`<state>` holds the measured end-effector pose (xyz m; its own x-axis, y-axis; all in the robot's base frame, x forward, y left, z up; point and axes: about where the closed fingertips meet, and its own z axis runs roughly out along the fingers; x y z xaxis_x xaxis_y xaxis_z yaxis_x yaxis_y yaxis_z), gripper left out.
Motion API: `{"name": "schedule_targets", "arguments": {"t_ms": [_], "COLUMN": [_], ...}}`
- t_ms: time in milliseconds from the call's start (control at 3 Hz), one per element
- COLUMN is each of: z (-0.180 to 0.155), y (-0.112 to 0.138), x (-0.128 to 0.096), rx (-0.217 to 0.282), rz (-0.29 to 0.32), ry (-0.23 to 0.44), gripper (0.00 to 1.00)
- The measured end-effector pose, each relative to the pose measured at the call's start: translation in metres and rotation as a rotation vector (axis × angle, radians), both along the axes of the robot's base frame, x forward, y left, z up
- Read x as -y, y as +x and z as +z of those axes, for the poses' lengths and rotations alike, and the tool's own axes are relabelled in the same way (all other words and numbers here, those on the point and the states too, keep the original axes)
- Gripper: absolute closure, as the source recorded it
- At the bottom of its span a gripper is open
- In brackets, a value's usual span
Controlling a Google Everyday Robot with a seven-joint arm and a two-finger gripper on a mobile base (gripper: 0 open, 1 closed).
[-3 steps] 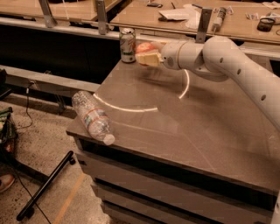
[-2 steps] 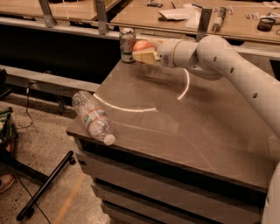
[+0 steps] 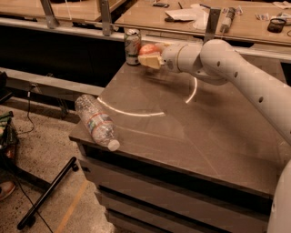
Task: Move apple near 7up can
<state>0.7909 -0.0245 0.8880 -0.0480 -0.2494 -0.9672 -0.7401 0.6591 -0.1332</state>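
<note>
The 7up can [image 3: 132, 46] stands upright at the far left corner of the grey table [image 3: 195, 136]. My gripper [image 3: 152, 55] reaches in from the right on the white arm and is opening around the apple [image 3: 148, 49], a red-orange fruit just right of the can on the table top. The apple is right beside the can. The cream fingers [image 3: 153, 61] cover the apple's lower side.
A clear plastic bottle [image 3: 96, 121] lies on its side at the table's near left edge, its cap overhanging. Wooden benches with clutter [image 3: 191, 13] stand behind the table. A black stand leg [image 3: 47, 193] lies on the floor at left.
The arm has carried the apple slightly left and back, closer to the can. The can and the bottle have not moved.
</note>
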Motion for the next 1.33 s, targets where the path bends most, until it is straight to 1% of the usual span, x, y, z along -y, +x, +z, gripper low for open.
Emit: {"name": "schedule_targets", "arguments": {"t_ms": [333, 1000, 1333], "z": [-0.0044, -0.0121, -0.0121], "y": [0.0009, 0.0015, 0.0018], "x": [0.0, -0.0004, 0.0076], "rx": [-0.009, -0.029, -0.028], "rz": [-0.006, -0.005, -0.017], "ry": [-0.002, 0.002, 0.0], "gripper": [0.0, 0.0, 0.0]}}
